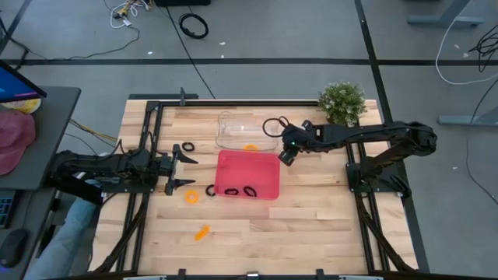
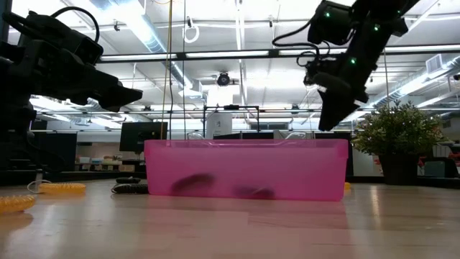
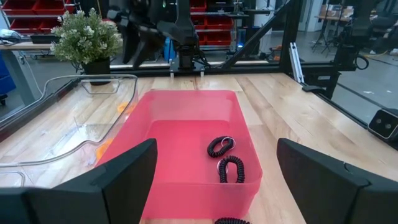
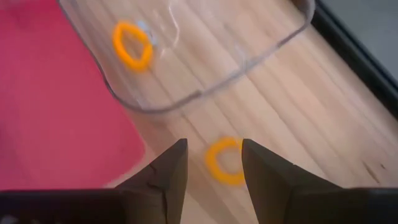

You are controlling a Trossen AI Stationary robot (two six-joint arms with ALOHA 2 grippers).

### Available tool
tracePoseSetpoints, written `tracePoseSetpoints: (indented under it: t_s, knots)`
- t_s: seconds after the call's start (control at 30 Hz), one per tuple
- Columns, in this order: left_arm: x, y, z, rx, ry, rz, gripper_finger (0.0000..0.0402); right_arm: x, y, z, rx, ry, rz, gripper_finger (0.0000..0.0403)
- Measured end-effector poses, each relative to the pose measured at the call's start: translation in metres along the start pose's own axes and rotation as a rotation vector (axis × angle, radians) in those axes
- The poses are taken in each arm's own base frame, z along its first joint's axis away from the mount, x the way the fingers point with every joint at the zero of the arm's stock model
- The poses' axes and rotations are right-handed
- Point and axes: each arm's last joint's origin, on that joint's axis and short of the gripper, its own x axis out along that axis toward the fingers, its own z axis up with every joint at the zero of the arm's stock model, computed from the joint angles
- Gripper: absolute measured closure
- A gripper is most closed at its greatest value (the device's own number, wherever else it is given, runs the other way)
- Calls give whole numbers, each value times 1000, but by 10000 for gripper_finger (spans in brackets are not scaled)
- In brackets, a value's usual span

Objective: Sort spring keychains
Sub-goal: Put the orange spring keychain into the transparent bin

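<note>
In the pink tray (image 1: pixel 264 165) lie two black spring keychains (image 1: pixel 231 190) (image 1: pixel 250 190), also seen in the left wrist view (image 3: pixel 220 146) (image 3: pixel 231 169). A third black one (image 1: pixel 210 190) rests on the table by the tray's left wall, and another (image 1: pixel 188 147) lies farther off. One orange keychain (image 4: pixel 132 45) lies in the clear tray (image 1: pixel 233 124). Another orange one (image 4: pixel 225 160) lies flat on the wood. My right gripper (image 4: pixel 214 168) hangs open above it, to the right of the two trays, fingers to either side. Two more orange ones (image 1: pixel 191 197) (image 1: pixel 201 232) lie near the left. My left gripper (image 1: pixel 183 171) waits open, left of the pink tray.
A potted plant (image 1: pixel 342 101) stands at the far right corner of the table. Black frame rails (image 1: pixel 152 140) run along both sides. Bare wood (image 1: pixel 311 233) stretches along the near side. Off the table at the left are a cap (image 1: pixel 15 140) and a person's leg (image 1: pixel 66 225).
</note>
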Motion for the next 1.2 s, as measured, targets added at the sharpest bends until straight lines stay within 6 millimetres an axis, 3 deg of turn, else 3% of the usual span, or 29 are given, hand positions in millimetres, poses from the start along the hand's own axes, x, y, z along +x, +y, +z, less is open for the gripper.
tracePoseSetpoints:
  t_s: [0.27, 0.53, 0.93, 1.2]
  knots:
    - [0, 0, 0, 0, 0, 0, 65, 31, -9, -24, -50, -17, 53, 247]
    - [0, 0, 0, 0, 0, 0, 65, 52, -34, -45, 85, 56, -9, 247]
    - [0, 0, 0, 0, 0, 0, 65, 62, -39, -55, 115, 11, -4, 247]
    - [0, 0, 0, 0, 0, 0, 65, 77, -38, -61, 218, 94, 46, 247]
